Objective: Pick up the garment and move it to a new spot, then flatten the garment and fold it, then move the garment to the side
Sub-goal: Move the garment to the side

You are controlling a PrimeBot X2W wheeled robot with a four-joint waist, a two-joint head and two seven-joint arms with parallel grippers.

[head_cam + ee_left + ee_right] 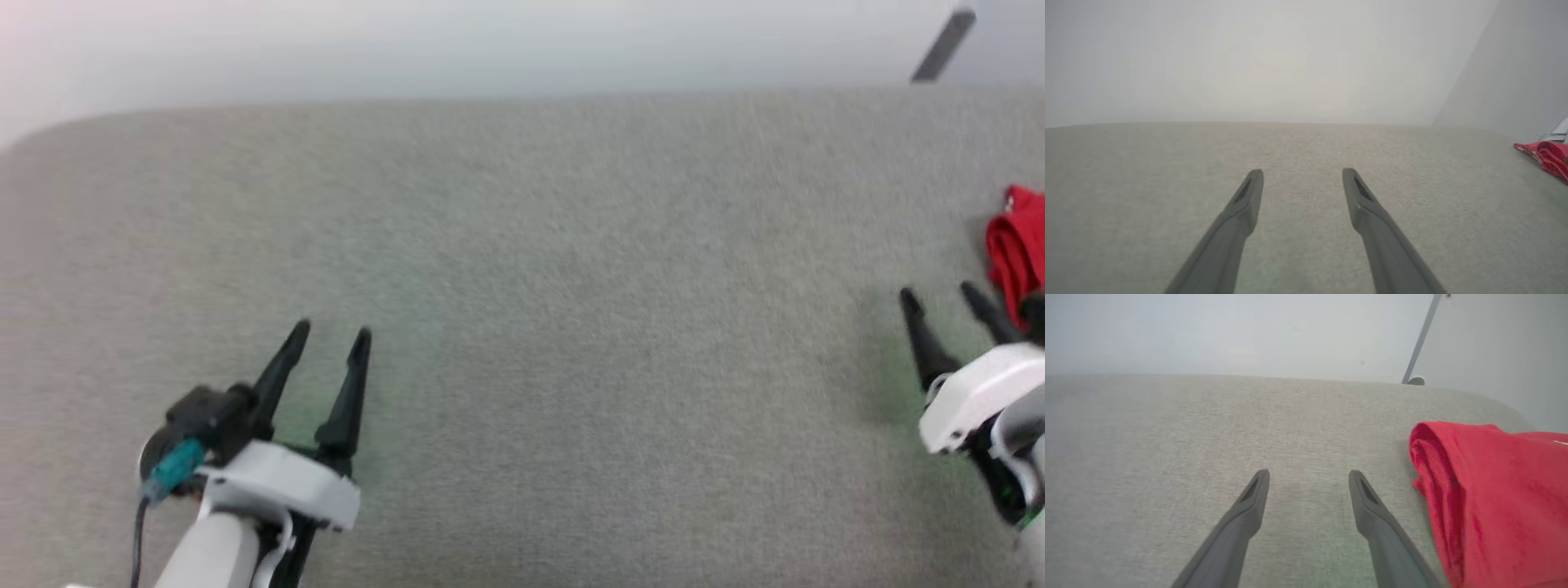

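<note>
The shirt (1494,490) lay folded in layers at the far right side of the grey fabric surface (522,286). Only red cloth was visible; part of the shirt ran out of the head view at its right edge. No number or sleeve could be made out.

The right gripper (938,291) stood just to the left of the shirt, low over the surface. Its two dark fingers were spread wide apart with nothing between them. In the right wrist view the nearer finger (1384,522) lay just beside the rolled edge of the cloth; contact could not be confirmed.

The left gripper (333,329) was positioned at the lower left of the head view, well apart from the shirt. Its fingers were likewise fully spread and held nothing, with bare grey fabric beneath them.

A thin grey pole (1421,339) rose at an angle beyond the far edge of the surface, against a pale wall.
</note>
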